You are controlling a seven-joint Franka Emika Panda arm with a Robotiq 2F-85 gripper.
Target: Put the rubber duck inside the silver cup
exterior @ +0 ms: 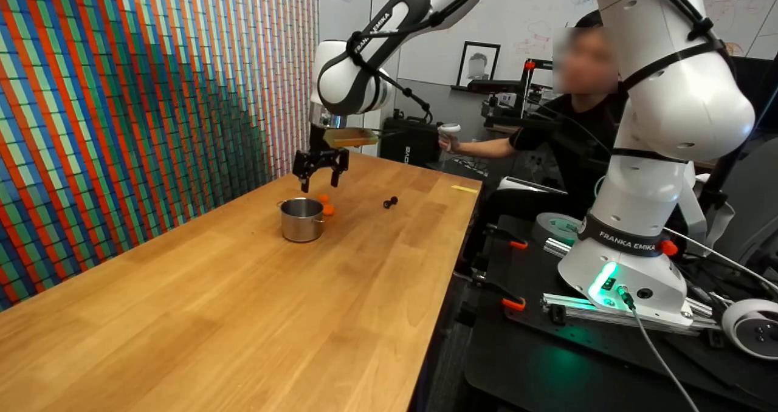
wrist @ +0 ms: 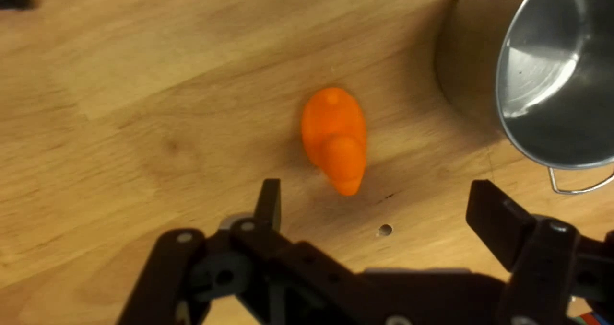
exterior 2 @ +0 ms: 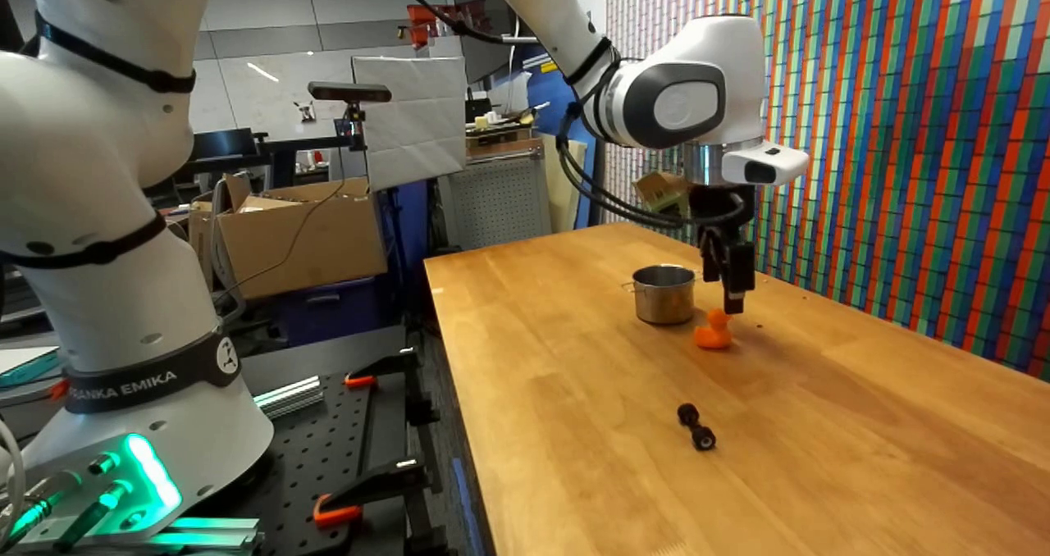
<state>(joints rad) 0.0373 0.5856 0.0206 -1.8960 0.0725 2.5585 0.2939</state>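
- Orange against brown wood, the duck [wrist: 334,121] is seen near the centre of the wrist view, set upright on the bench [wrist: 96,123] and not yet lifted.
- The silver cup [wrist: 465,75] is shown at the upper right of that frame, partly cut off by the edge; a strip of wood is seen between it and the duck. No duck is found in the part of its inside that is shown.
- The pincer [exterior: 320,185] is held above the bench, left of centre in an exterior view; its fingers [wrist: 268,203] are spread well apart, with nothing gripped between them.
- By judgement, only the approach is accomplished: the pincer is placed near the duck, but the duck is seen higher in the wrist frame than the fingertips, so some aligning is probably needed.
- Left to be done, by judgement: the duck is to be grasped, raised, carried towards the frame's upper right, and released inside the cup.
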